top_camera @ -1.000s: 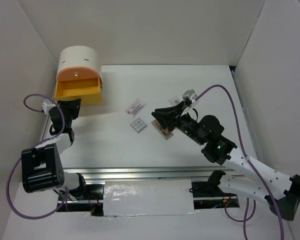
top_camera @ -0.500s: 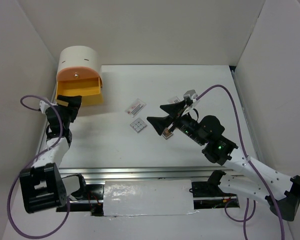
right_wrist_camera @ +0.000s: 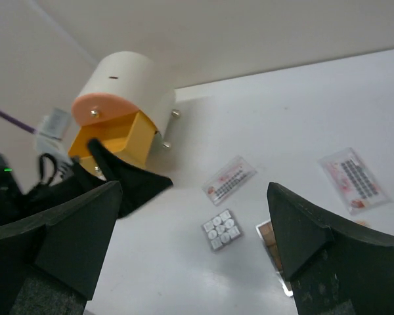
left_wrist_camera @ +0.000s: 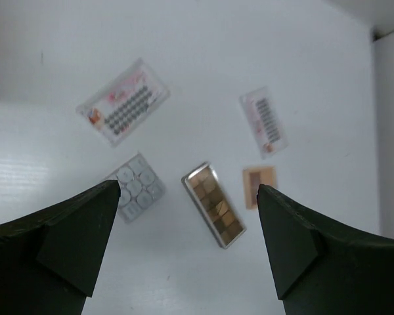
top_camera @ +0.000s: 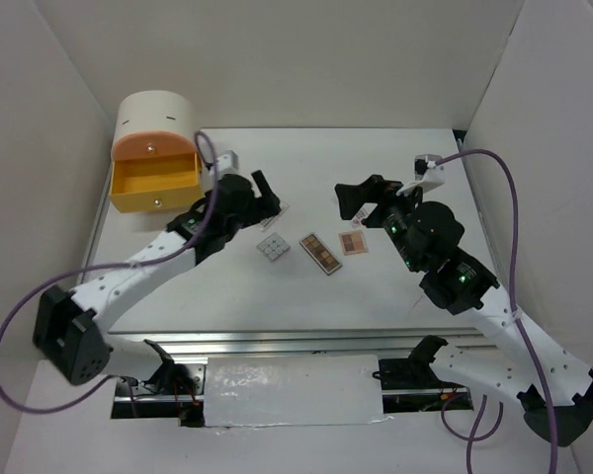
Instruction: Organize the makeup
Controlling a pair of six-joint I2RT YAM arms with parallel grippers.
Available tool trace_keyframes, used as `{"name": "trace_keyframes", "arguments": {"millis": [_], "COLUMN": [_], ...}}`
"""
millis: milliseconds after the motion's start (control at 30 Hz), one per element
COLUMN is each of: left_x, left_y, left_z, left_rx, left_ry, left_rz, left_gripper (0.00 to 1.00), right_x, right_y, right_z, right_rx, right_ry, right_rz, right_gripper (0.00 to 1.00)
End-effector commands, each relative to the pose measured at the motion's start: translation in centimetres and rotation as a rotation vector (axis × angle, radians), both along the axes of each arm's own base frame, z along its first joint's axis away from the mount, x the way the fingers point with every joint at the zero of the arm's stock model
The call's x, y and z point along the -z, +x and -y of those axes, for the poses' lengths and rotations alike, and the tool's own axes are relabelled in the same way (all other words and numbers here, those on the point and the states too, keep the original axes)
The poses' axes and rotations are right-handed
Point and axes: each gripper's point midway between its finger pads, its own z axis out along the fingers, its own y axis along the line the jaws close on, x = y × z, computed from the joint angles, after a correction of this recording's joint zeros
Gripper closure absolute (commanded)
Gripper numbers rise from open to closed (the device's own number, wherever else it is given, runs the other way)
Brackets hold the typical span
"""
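Note:
The makeup lies loose mid-table: a white square palette (top_camera: 273, 248) (left_wrist_camera: 134, 190) (right_wrist_camera: 222, 230), a long brown palette (top_camera: 319, 253) (left_wrist_camera: 213, 214) and a small brown square palette (top_camera: 353, 242) (left_wrist_camera: 259, 186). One printed sachet (left_wrist_camera: 123, 109) (right_wrist_camera: 230, 178) lies behind them, a second sachet (left_wrist_camera: 264, 121) (right_wrist_camera: 351, 178) to the right. My left gripper (top_camera: 267, 197) (left_wrist_camera: 187, 191) hangs open above the white palette and the first sachet, holding nothing. My right gripper (top_camera: 348, 200) (right_wrist_camera: 194, 190) hovers open and empty above the small brown palette.
The rounded cream and pink drawer box (top_camera: 156, 123) (right_wrist_camera: 118, 85) stands at the back left with its yellow drawer (top_camera: 156, 183) (right_wrist_camera: 111, 141) pulled out. White walls close in the table on the left, back and right.
Both grippers opened. The left arm swung from the drawer to over the makeup. The right gripper rose and drew back right, leaving the long brown palette on the table.

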Motion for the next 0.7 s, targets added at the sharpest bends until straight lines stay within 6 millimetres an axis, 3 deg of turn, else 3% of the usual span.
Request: {"name": "trace_keyframes", "arguments": {"millis": [0,67,100,233,333,567,667], "left_x": [7.6,8.0,10.5,12.2,13.3,18.0,19.4], "left_y": [-1.6,-0.7,-0.8,0.5,1.1,1.8,1.6], "left_z": [-1.0,0.0,0.1,1.6,1.7,3.7,3.2], "left_rx": [-0.129,-0.160,-0.186,-0.202,-0.241,-0.215,-0.249], "left_ry": [0.298,0.312,0.351,0.294,0.279,0.238,0.259], "left_rz": [-0.280,-0.335,-0.408,-0.437,-0.459,-0.547,-0.574], "left_gripper": [0.01,0.01,0.01,0.01,0.01,0.01,0.01], "right_x": [1.4,2.1,2.4,2.7,3.0,3.0,3.0], "right_y": [-0.5,-1.0,-1.3,-2.8,-3.4,-4.3,-4.8], "right_z": [3.0,3.2,3.2,3.2,3.4,2.7,2.0], "right_rx": [0.068,0.052,0.041,-0.020,-0.038,-0.106,-0.157], "right_ry": [-0.032,-0.042,-0.048,-0.046,-0.057,-0.050,-0.047], "right_rz": [-0.086,-0.097,-0.103,-0.085,-0.081,-0.037,-0.023], "right_gripper": [0.00,0.00,0.00,0.00,0.00,0.00,0.00]}}
